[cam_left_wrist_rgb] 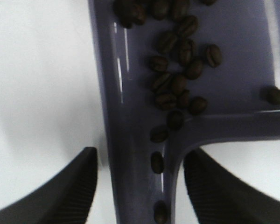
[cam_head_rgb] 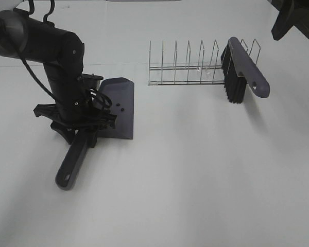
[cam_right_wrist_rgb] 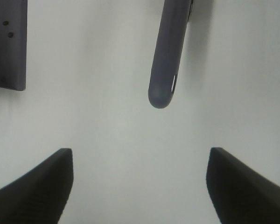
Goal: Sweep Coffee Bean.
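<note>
Beans (cam_left_wrist_rgb: 177, 84) lie gathered inside the grey-purple dustpan (cam_head_rgb: 121, 105), clustered near where the pan narrows into its handle, a few trailing down the handle channel straight ahead of the left gripper (cam_left_wrist_rgb: 140, 186). That gripper is open, its two dark fingers standing either side of the handle with white tabletop (cam_head_rgb: 195, 180) showing in the gaps, so it has hold of nothing at this instant, though whether a pad brushes the handle I cannot tell. No loose beans show on the tabletop in any view, so the sweeping itself looks finished; what is left, by my judgement, is only parking or emptying the pan, if that is wanted at all. The brush (cam_head_rgb: 244, 69) leans in the wire rack (cam_head_rgb: 188, 67), well beyond the right gripper (cam_right_wrist_rgb: 140, 186), which hangs wide open and empty above bare tabletop with the brush handle tip just ahead of it. Nothing stands between either gripper and its nearest tool; the one hazard is beans rolling out along the handle channel if the pan tips toward the left gripper.
</note>
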